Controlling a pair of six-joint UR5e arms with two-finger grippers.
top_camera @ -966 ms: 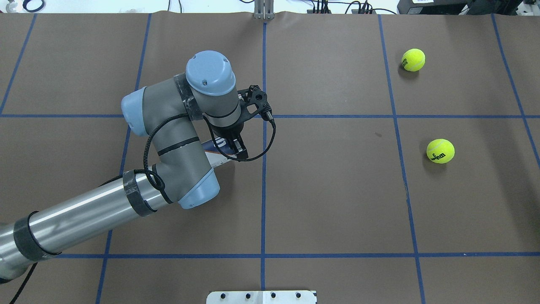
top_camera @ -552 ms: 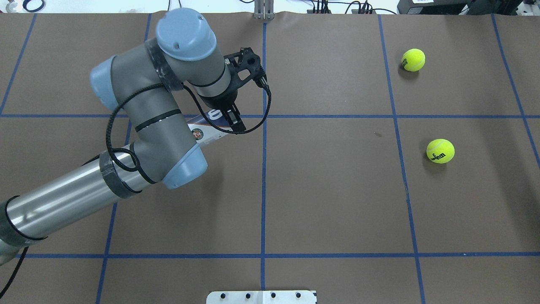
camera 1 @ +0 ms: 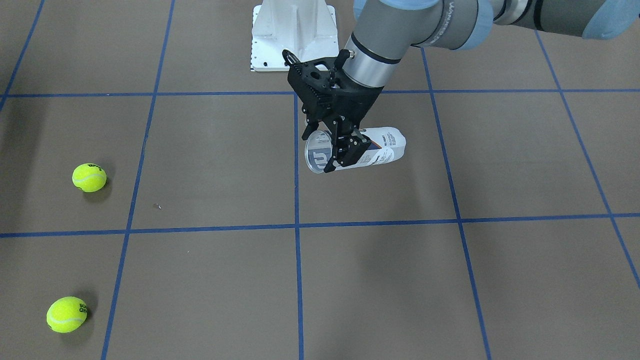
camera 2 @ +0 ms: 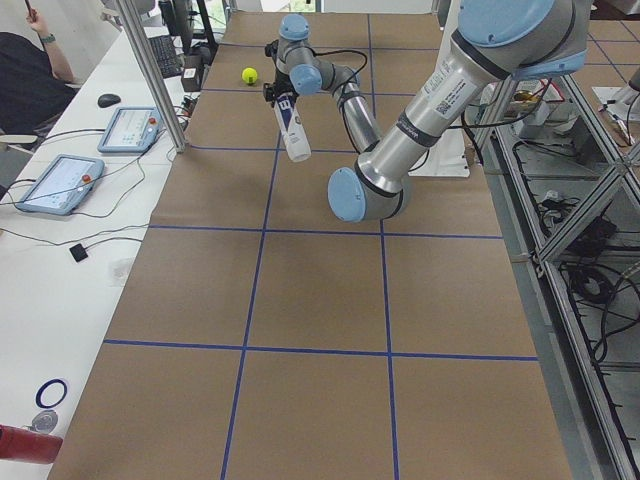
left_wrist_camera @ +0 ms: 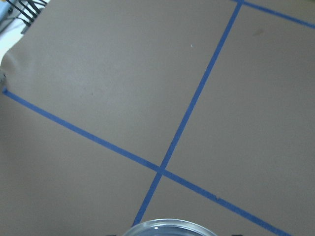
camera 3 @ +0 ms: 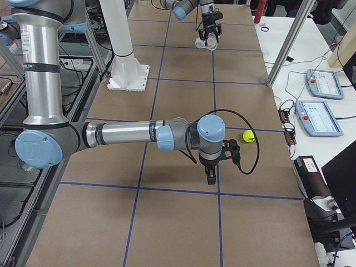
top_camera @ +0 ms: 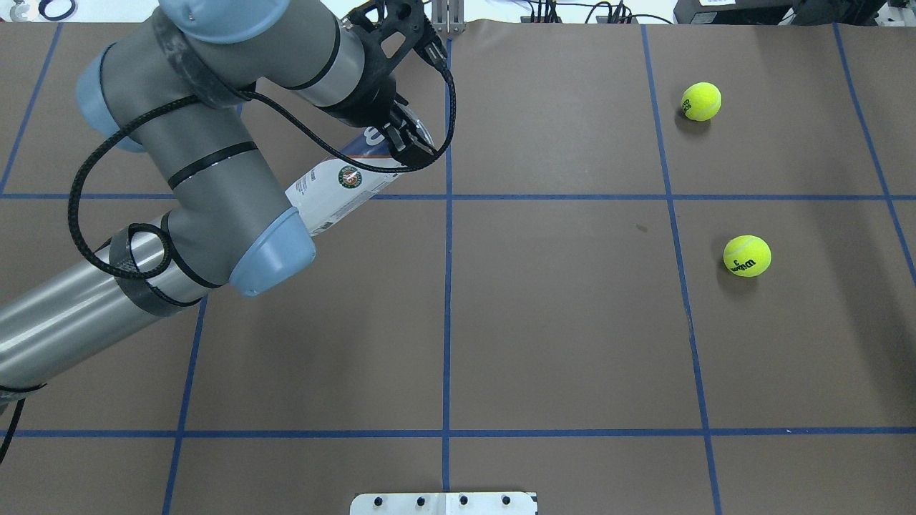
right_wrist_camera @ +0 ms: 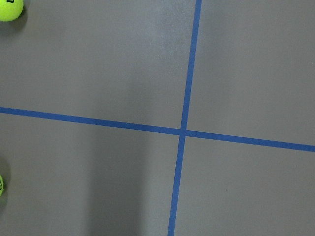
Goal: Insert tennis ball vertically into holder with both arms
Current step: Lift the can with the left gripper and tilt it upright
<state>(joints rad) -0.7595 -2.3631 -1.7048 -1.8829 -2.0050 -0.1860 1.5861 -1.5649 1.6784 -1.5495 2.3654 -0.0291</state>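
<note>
The holder (top_camera: 336,192) is a clear tube with a white and navy label. It hangs off the table, lying tilted, with my left gripper (top_camera: 406,145) shut on it near its lidded end. That end also shows at the bottom of the left wrist view (left_wrist_camera: 170,227). Two yellow tennis balls (top_camera: 701,101) (top_camera: 747,255) rest on the brown table far to the right. My right gripper (camera 3: 210,178) shows only in the exterior right view, low over the table near one ball (camera 3: 248,135); whether it is open or shut I cannot tell.
The white metal base (camera 1: 292,30) stands at the robot's edge of the table. Blue tape lines (top_camera: 447,286) divide the brown table cover. Tablets and cables (camera 2: 60,180) lie on a side bench, where a person sits.
My left arm has lifted the holder off the table and carried it toward the far edge. The tube's label now shows more. The balls have not moved.
</note>
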